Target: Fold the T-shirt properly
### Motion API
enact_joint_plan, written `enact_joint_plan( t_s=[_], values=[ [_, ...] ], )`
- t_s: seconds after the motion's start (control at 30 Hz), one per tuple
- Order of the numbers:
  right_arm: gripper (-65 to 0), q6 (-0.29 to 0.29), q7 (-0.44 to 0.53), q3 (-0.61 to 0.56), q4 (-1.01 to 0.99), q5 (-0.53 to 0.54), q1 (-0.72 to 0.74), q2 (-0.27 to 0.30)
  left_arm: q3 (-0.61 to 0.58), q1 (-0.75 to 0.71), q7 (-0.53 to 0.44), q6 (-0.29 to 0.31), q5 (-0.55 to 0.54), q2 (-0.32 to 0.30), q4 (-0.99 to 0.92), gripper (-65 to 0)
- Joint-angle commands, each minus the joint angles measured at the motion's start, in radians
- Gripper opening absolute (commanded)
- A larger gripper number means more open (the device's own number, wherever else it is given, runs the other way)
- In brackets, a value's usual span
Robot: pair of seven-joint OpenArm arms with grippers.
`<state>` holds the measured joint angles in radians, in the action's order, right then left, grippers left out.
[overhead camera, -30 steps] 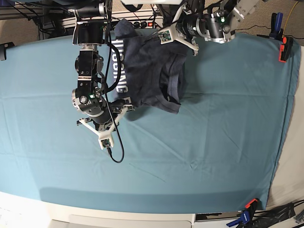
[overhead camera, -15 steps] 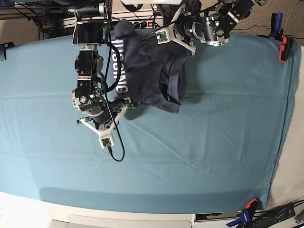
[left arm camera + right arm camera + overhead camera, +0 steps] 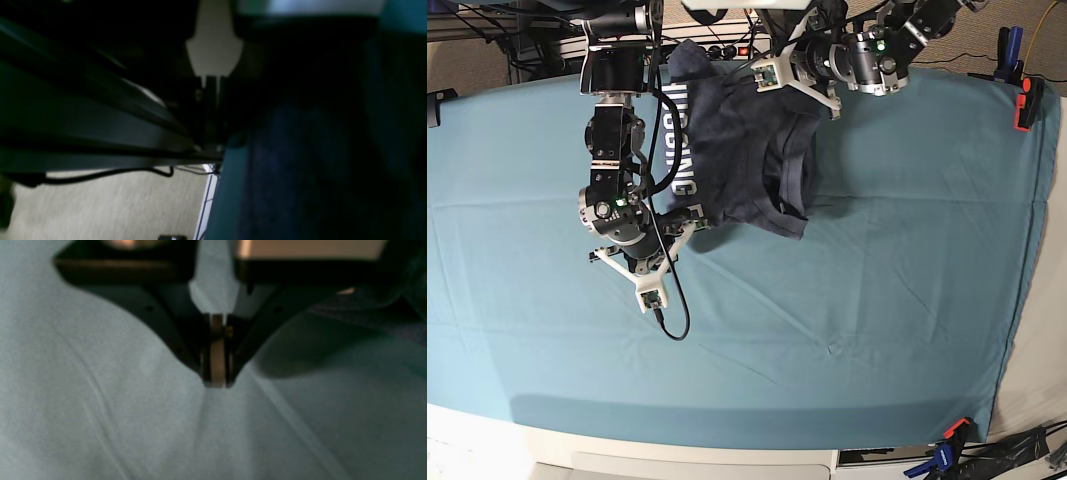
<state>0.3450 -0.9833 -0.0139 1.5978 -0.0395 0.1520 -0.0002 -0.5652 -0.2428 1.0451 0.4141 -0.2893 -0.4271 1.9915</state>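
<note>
The T-shirt (image 3: 737, 150), dark slate-blue with white lettering along its left side, lies bunched at the far middle of the teal tablecloth (image 3: 877, 280). My left gripper (image 3: 777, 68) is at the shirt's far edge by the table's back rim. In the left wrist view this gripper (image 3: 210, 146) is shut, and the dark shirt (image 3: 317, 173) lies just to its right; the frame is too dark to show any pinched fabric. My right gripper (image 3: 672, 250) is near the shirt's near-left corner. It is shut (image 3: 216, 383) with its tips above bare tablecloth (image 3: 100, 406), and the shirt (image 3: 367, 316) lies beyond it.
Orange and blue clamps (image 3: 1025, 100) hold the cloth at the far right corner, and another clamp (image 3: 947, 445) holds the near right edge. A black cable (image 3: 677, 320) loops from the right arm onto the cloth. Rails and cables line the table's back edge (image 3: 547, 40).
My left arm has shifted slightly left and turned at the shirt's far edge. The right arm and the shirt have hardly moved.
</note>
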Motion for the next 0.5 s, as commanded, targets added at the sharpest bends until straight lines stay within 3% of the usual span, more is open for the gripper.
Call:
enact_joint_plan(
  t_s=[0.0, 0.23, 0.37, 0.47],
  values=[
    [-65.0, 0.003, 0.021, 0.000, 0.016, 0.006, 0.021, 0.007, 0.019, 0.045, -0.146, -0.128, -0.003, 0.015, 0.024, -65.0],
    [-65.0, 0.003, 0.021, 0.000, 0.016, 0.006, 0.009, 0.065, 0.019, 0.043, -0.143, -0.125, -0.080, -0.089, 0.024, -65.0],
    [-65.0, 0.003, 0.020, 0.001, 0.016, 0.006, 0.003, 0.067, 0.018, 0.043, -0.135, -0.073, -0.147, -0.143, 0.024, -65.0],
    [-65.0, 0.003, 0.022, 0.000, 0.016, 0.020, -0.003, 0.067, 0.018, 0.040, -0.127, -0.072, -0.195, -0.183, 0.024, -65.0]
  ],
)
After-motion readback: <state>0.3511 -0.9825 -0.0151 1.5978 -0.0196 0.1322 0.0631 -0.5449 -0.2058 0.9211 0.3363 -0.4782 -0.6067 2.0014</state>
